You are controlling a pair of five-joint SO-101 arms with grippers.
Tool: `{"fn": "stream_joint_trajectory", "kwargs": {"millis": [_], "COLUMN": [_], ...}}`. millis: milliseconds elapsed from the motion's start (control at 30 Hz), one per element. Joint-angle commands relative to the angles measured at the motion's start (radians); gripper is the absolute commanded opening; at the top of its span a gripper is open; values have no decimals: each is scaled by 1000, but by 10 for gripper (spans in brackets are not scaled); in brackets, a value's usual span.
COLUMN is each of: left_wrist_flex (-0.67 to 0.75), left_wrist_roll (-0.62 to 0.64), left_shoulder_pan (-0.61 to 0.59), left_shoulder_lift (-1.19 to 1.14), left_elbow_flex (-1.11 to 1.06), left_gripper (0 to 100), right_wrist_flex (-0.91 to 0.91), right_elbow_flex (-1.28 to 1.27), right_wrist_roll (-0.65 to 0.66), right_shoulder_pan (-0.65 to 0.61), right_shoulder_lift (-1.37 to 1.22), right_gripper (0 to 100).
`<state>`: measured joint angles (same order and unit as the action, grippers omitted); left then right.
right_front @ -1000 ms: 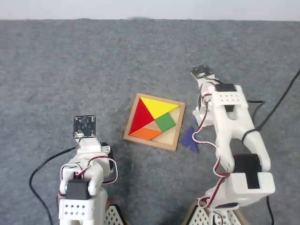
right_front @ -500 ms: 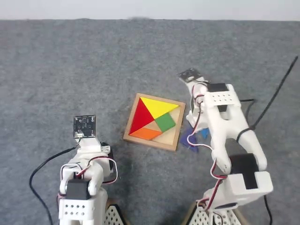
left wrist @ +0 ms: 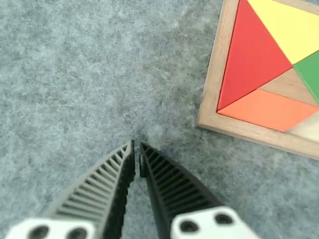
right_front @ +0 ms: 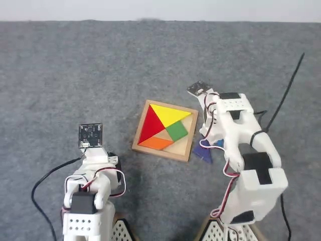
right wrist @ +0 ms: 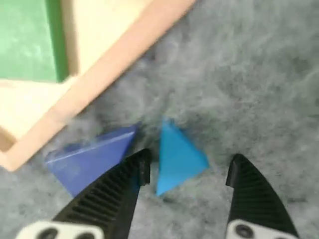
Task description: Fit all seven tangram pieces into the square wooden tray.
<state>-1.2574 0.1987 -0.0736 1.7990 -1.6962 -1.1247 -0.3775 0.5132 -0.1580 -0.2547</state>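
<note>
The square wooden tray point(right_front: 186, 153) lies mid-table holding a yellow triangle point(right_front: 168, 114), a red triangle point(right_front: 148, 126), a green square point(right_front: 176, 131) and an orange piece point(right_front: 157, 143). Just off its right side, a dark blue piece point(right_front: 202, 150) and a light blue triangle point(right_front: 219, 144) rest on the carpet. My right gripper point(right wrist: 189, 169) is open and low over them, with the light blue triangle point(right wrist: 177, 157) between its fingers and the dark blue piece point(right wrist: 92, 159) beside one finger. My left gripper point(left wrist: 136, 145) is shut and empty on bare carpet, left of the tray point(left wrist: 214, 74).
Grey carpet covers the whole table, with wide open room behind and to the left of the tray. Part of the tray floor point(right wrist: 109, 30) next to the green square point(right wrist: 27, 40) is bare wood. Cables trail off both arms.
The right arm swung left toward the tray and now hangs over the two blue pieces. The left arm and the tray have stayed put.
</note>
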Motion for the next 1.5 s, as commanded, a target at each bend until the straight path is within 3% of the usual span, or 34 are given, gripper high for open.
{"fn": "stream_joint_trajectory", "kwargs": {"millis": [0, 267, 567, 800, 1133, 1467], "left_wrist_flex": [-5, -5, -5, -5, -5, -5], "left_wrist_roll": [-15, -15, -15, -15, -15, -15], "left_shoulder_pan": [-6, -6, -6, -6, -6, -6], "left_shoulder_lift": [20, 20, 20, 20, 20, 20], "left_elbow_flex": [13, 13, 13, 13, 13, 13], "left_gripper": [14, 14, 14, 14, 14, 14], "right_wrist_flex": [28, 30, 27, -77, -87, -84], "right_elbow_flex": [49, 44, 44, 48, 63, 252], "right_wrist_roll": [12, 11, -14, -6, 158, 545], "right_shoulder_pan": [15, 13, 13, -13, -232, -275], "right_shoulder_lift": [-22, -7, 25, 251, 309, 147], "right_gripper": [247, 111, 101, 101, 101, 100]}}
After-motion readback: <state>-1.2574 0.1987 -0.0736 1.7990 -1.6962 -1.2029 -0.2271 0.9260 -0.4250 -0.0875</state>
